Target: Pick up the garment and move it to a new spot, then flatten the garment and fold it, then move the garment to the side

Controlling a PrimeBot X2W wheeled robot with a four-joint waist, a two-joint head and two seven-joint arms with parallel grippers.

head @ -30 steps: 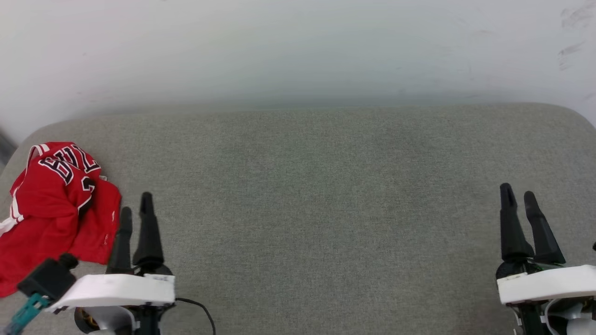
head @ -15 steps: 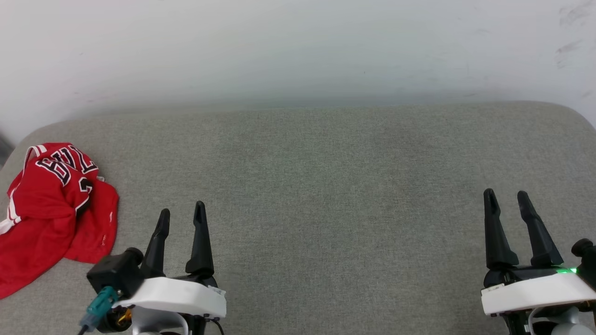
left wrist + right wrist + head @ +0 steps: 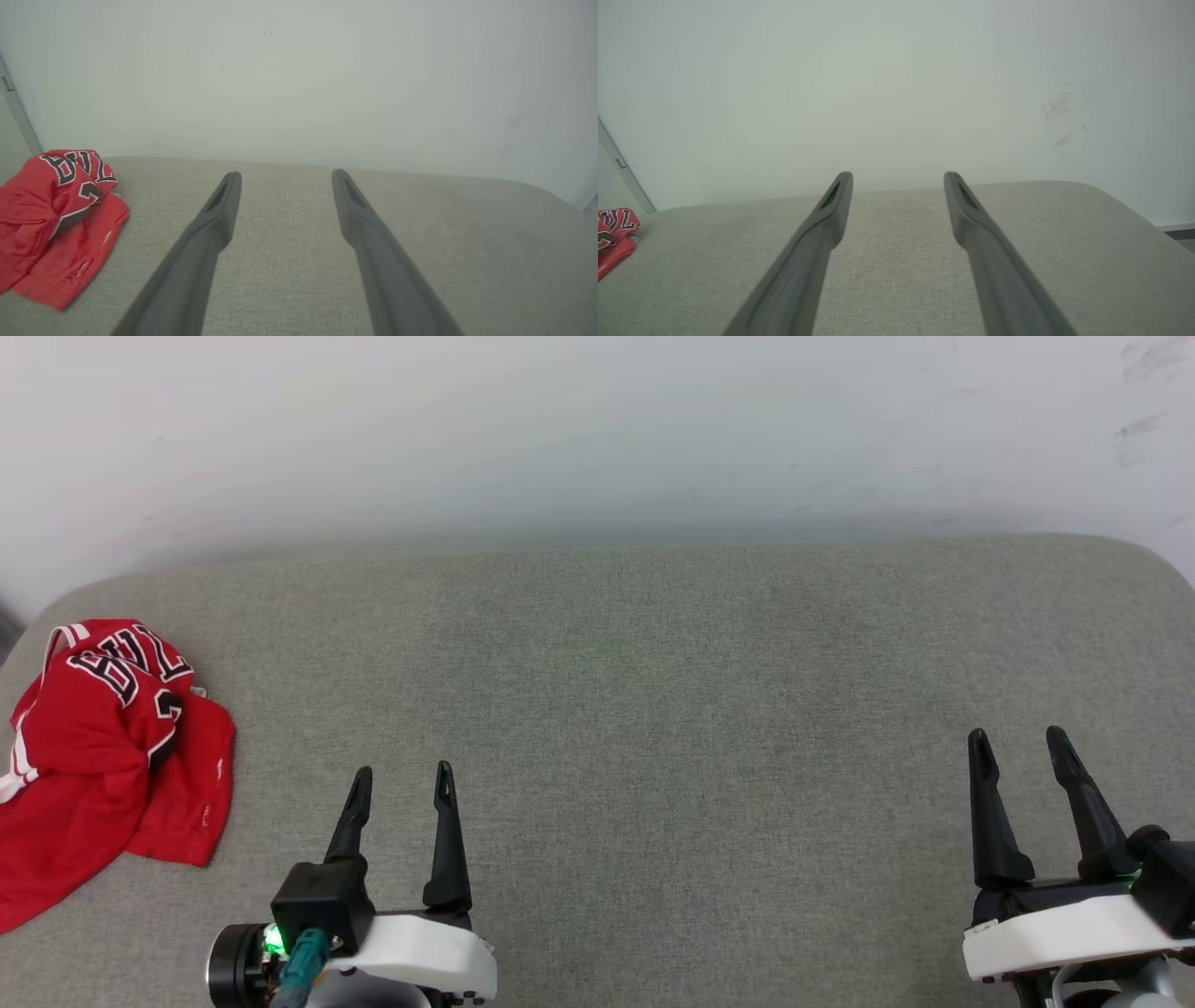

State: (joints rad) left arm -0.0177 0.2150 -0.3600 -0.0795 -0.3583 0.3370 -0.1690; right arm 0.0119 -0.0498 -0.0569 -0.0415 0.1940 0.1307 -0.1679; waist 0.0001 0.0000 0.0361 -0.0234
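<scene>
Red mesh-cloth garment (image 3: 93, 747) lies on matt, coarse-woven grey upholstery (image 3: 653, 728) beneath a smooth white wall (image 3: 597, 429).

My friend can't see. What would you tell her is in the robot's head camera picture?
A crumpled red jersey with black letters lies at the left edge of a grey padded surface. The left gripper and the right gripper point up from the bottom edge, both open and empty, apart from the jersey. A pale wall stands behind.
</scene>
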